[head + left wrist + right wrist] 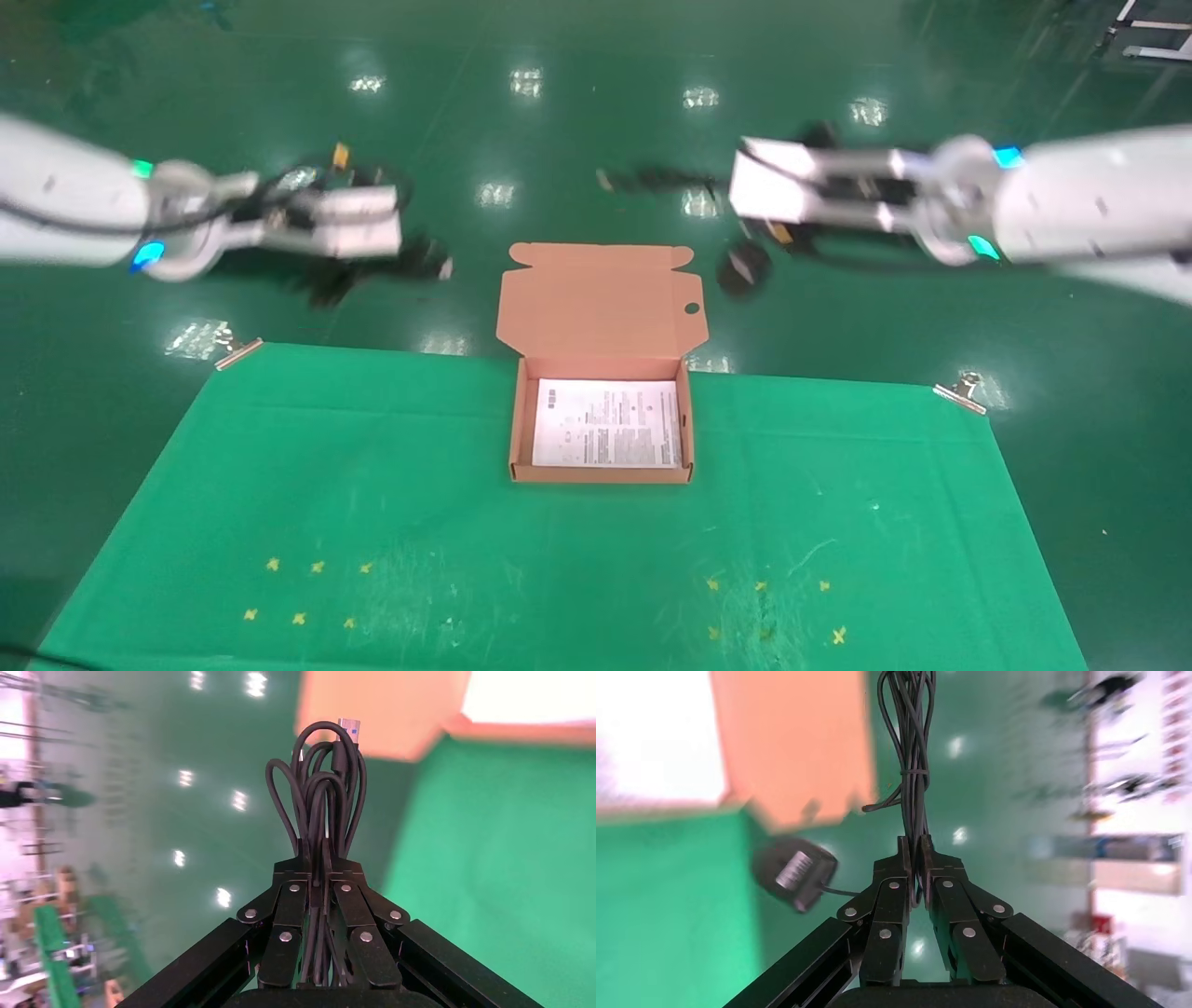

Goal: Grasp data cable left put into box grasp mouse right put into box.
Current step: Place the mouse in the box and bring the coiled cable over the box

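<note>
My left gripper (391, 247) hangs in the air beyond the table's far left, shut on the data cable (424, 266), a looped black bundle with a pale plug. In the left wrist view the gripper (320, 864) pinches the loops of the cable (320, 790). My right gripper (722, 186) is raised at the far right, shut on the mouse's bundled cord (912, 755). The black mouse (743, 268) dangles below it, beside the box lid, and also shows in the right wrist view (796, 874). The salmon box (517, 419) lies open mid-table with a white leaflet (605, 424) inside.
The box's flap lid (601, 308) with one round hole stands open over the table's far edge. A green cloth (326, 485) covers the table, held by clips at the far corners (237, 352) (964, 391). Small yellow marks (307, 587) dot the near cloth.
</note>
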Motion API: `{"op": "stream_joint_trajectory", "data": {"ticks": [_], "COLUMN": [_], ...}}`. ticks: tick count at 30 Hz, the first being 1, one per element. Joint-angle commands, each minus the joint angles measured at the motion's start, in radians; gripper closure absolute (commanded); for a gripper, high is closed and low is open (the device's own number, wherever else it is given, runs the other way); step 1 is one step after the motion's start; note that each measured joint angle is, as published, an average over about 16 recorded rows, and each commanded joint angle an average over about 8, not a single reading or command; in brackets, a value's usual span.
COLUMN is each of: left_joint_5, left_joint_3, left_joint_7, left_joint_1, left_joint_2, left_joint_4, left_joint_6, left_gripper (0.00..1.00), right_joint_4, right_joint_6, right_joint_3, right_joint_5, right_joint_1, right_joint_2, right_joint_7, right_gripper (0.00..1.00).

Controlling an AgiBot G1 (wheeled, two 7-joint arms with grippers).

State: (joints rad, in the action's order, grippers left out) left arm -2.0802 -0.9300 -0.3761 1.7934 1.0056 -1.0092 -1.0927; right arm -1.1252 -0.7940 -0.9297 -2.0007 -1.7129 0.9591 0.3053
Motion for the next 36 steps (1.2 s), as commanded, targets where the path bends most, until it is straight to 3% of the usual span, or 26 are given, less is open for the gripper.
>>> {"op": "stream_joint_trajectory", "data": {"ticks": [1,8,15,25,36], "left_joint_5": [-0.019,-0.047,-0.050,-0.095,-0.200], "left_joint_3": [0.003,0.016,0.016,-0.008,-0.036], "left_joint_7": [-0.010,-0.002,0.035,0.008,-0.115], "left_joint_1": [0.016,0.081,0.116,0.096,0.077], "left_joint_2": [0.022,0.122,0.166,0.116,0.038], "left_joint_4": [0.007,0.103,0.154,0.146,0.045], "left_joint_6": [0.026,0.114,0.140,0.087,0.006], "left_gripper": [1.00,1.00,1.00,1.00,1.00], "right_joint_4": [0.018,0.192,0.329,0.374,0.447], "right_joint_6": [0.026,0.132,0.165,0.170,0.180], "right_joint_3": [0.010,0.032,0.040,0.034,-0.006], "right_joint_5": [0.007,0.067,0.118,0.144,0.208], "right_joint_1": [-0.020,-0.096,-0.150,-0.110,-0.023], "right_joint_2": [0.030,0.187,0.289,0.328,0.396], "right_joint_7": [-0.012,-0.129,-0.228,-0.251,-0.290], "right_gripper": [1.00,1.00,1.00,1.00,1.00]}}
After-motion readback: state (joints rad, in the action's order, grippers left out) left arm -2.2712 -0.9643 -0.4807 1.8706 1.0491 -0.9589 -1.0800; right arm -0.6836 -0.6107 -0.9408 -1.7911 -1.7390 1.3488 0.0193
